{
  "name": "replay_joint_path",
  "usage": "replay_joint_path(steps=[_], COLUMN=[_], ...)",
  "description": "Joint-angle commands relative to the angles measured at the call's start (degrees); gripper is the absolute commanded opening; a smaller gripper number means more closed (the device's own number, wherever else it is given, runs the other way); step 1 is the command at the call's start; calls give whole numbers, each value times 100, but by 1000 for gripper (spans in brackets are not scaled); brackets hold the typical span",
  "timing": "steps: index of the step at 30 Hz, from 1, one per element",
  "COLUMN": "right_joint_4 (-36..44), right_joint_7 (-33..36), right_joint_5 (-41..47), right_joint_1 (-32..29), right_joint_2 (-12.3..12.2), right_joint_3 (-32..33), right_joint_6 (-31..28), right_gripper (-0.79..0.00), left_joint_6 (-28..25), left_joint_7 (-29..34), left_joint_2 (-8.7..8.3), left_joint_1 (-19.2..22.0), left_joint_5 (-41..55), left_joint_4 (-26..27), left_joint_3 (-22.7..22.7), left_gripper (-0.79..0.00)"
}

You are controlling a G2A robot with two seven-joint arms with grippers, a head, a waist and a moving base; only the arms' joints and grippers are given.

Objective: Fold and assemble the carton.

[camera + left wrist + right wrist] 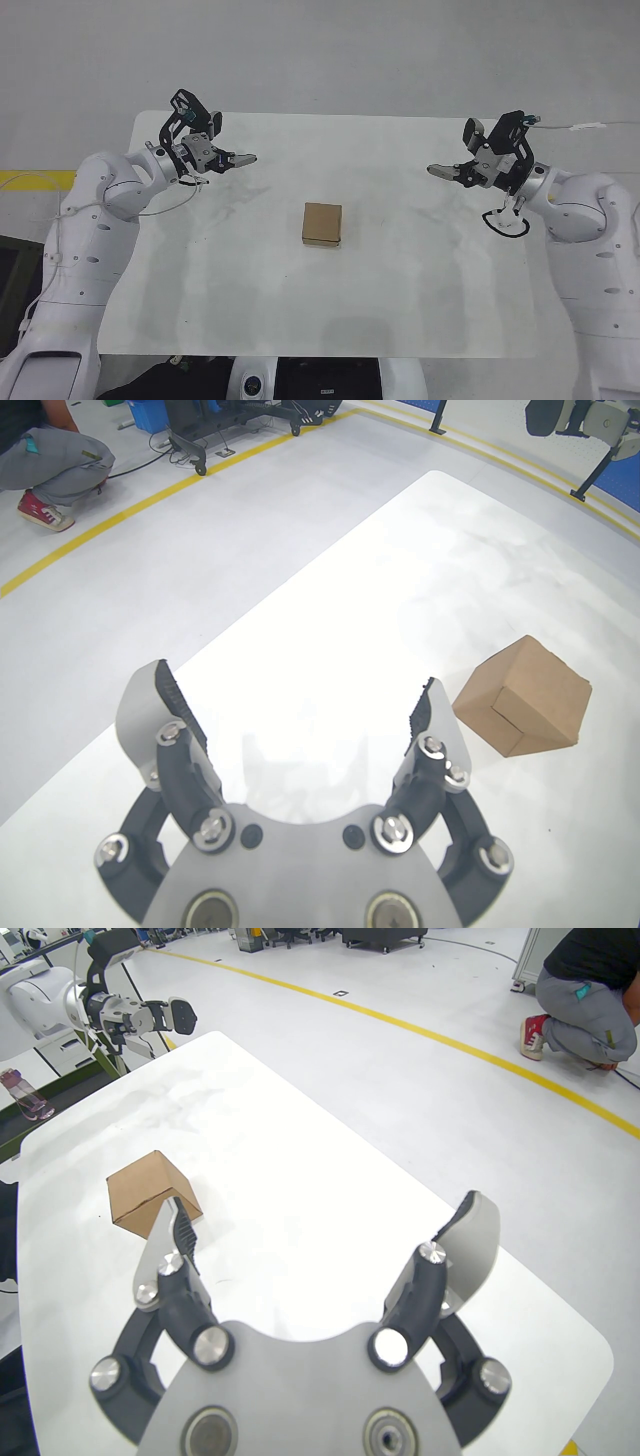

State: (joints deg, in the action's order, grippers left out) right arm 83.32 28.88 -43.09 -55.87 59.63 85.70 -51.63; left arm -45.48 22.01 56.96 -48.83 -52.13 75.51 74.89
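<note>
A small brown carton (pixel 322 224) stands closed as a cube in the middle of the white table (pixel 400 300). It appears again in the left wrist view (pixel 525 697) and the right wrist view (pixel 150 1195), with a folded flap seam on one side. My left gripper (pixel 243 159) hovers over the table's far left part, open and holding nothing (pixel 295 685). My right gripper (pixel 437 171) hovers over the far right part, also open and holding nothing (pixel 322 1213). Both are well apart from the carton.
The table has rounded corners and edges close behind both grippers. A pink bottle (pixel 27 1100) stands off the table beyond the left arm. Grey floor with yellow lines surrounds the table.
</note>
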Motion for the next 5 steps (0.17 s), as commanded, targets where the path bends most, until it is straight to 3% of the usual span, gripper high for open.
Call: replay_joint_path(steps=[1, 5], right_joint_4=[0, 0], right_joint_7=[0, 0], right_joint_5=[0, 0], right_joint_1=[0, 0], right_joint_2=[0, 0], right_joint_3=[0, 0], right_joint_6=[0, 0], right_gripper=[0, 0], left_joint_6=[0, 0], left_joint_7=[0, 0], left_joint_2=[0, 0], left_joint_1=[0, 0], left_joint_5=[0, 0], left_joint_4=[0, 0], left_joint_3=[0, 0], left_gripper=[-1, -1])
